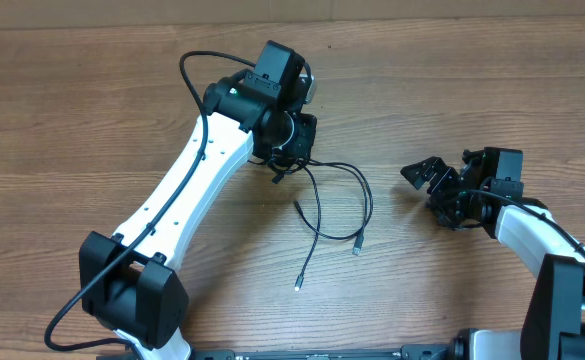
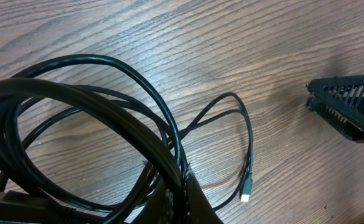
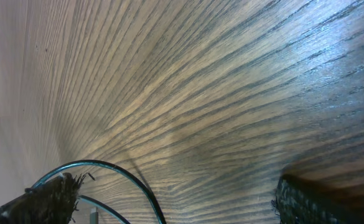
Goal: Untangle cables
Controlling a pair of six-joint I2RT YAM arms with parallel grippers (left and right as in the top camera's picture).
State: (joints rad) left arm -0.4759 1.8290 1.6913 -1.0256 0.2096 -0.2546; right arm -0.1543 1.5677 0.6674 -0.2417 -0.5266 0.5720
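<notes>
The cables [image 1: 337, 200] are thin black cords that spread in loose loops on the wooden table, right of my left gripper [image 1: 290, 152]. Small plugs lie at their ends [image 1: 357, 248]. In the left wrist view the cables [image 2: 107, 93] coil in overlapping loops, and one plug [image 2: 246, 190] rests on the wood. My left gripper [image 2: 185, 196] is shut on the bundle where the strands cross. To the right, apart from the cords, my right gripper [image 1: 427, 182] stands open. In the right wrist view a cable loop [image 3: 129, 176] curves by the left finger [image 3: 48, 199] of that gripper [image 3: 175, 202].
The wooden table [image 1: 452, 90] stretches all round. The white left arm [image 1: 187, 190] runs from the lower left with its own thick black wire [image 1: 197, 65]. The right arm [image 1: 542, 235] enters from the lower right. The right gripper [image 2: 350, 112] shows in the left wrist view.
</notes>
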